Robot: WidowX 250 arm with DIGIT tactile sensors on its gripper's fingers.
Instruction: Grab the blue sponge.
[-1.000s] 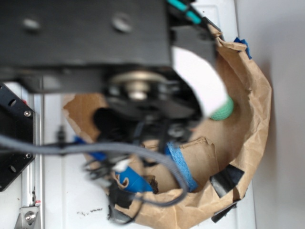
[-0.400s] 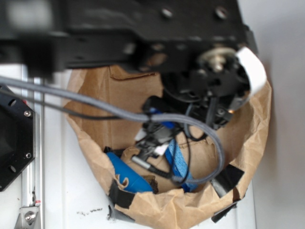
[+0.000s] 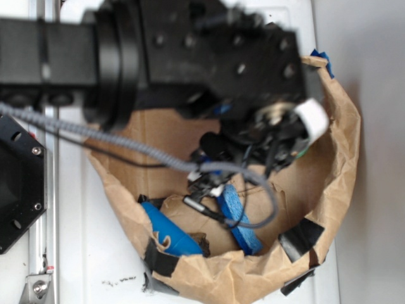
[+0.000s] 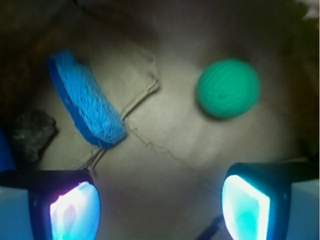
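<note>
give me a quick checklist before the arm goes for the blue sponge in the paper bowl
1. Gripper open, nothing between its fingers: ok.
2. Blue sponge in wrist view: ok.
3. Sponge centred between the fingers: not ok, it lies up and left of them.
4. Green ball apart from the sponge: ok.
5. Dark lump clear of the grasp: cannot tell, it sits close to the sponge.
6. Height above the brown paper: cannot tell.

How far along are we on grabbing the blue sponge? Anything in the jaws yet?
Done: the arm is over the brown paper nest and the gripper looks down into it. In hand: nothing; the jaws stand wide apart and empty, above bare paper. Left: the blue sponge lies untouched on the paper, off to one side of the jaws, with the green ball on the other. Centring over the sponge, descending and closing all remain.
</note>
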